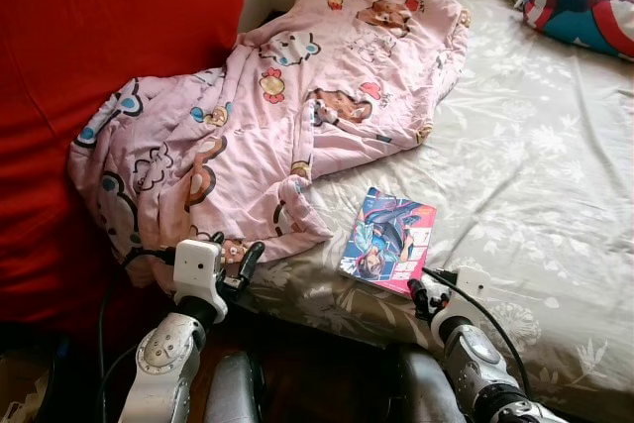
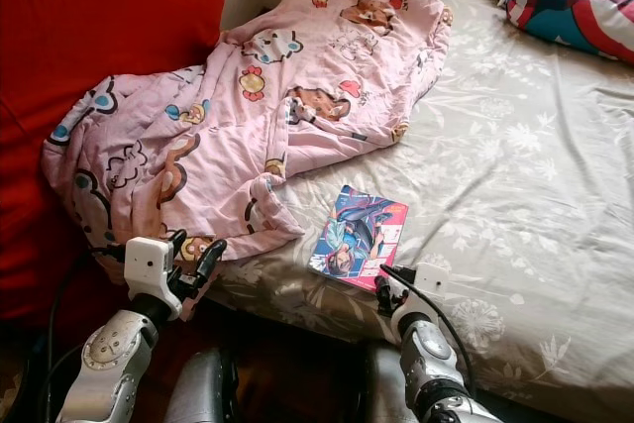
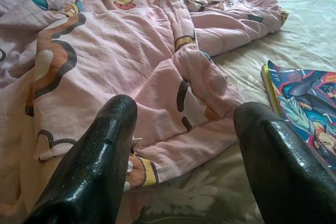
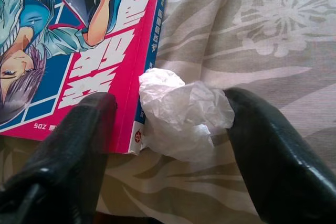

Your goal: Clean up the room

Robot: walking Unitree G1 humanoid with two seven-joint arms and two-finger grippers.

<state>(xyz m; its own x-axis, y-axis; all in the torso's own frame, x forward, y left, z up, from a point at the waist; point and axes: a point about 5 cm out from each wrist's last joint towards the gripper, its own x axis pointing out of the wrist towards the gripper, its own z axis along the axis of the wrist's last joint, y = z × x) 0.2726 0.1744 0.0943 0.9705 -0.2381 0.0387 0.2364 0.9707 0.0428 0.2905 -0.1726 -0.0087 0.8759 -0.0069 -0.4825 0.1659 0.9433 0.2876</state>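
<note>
— grey floral bedsheet (image 1: 535, 175) ahead; where's the crumpled white paper wad (image 4: 184, 114)?
— near edge, touching the red-spined comic book (image 1: 388, 240), between my right gripper (image 4: 173, 129)'s spread fingers. it's nearer.
— left gripper (image 3: 184, 145)?
— released too, facing the pink cartoon-print blanket (image 1: 277, 116).

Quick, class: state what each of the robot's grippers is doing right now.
Left gripper: open, holding nothing, over the edge of the pink blanket.
Right gripper: open, fingers either side of a crumpled white tissue beside the comic book, not yet gripped.
</note>
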